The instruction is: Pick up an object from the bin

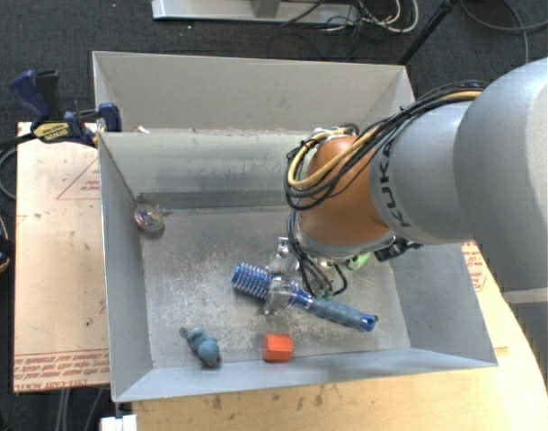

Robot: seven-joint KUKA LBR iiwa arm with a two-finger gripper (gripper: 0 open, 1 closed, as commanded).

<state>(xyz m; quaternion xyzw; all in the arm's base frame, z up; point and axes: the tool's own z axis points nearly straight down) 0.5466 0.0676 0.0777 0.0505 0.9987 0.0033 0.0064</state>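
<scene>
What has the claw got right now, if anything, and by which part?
Cannot be told. The claw is down on the blue brush at its neck, between the bristle head and the handle.

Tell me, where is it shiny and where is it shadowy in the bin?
In the camera view, the bin's back wall carries a pale streak of glare. The small shiny ball in the far left corner glints. The arm seems to throw a soft shadow on the floor around the blue brush.
</scene>
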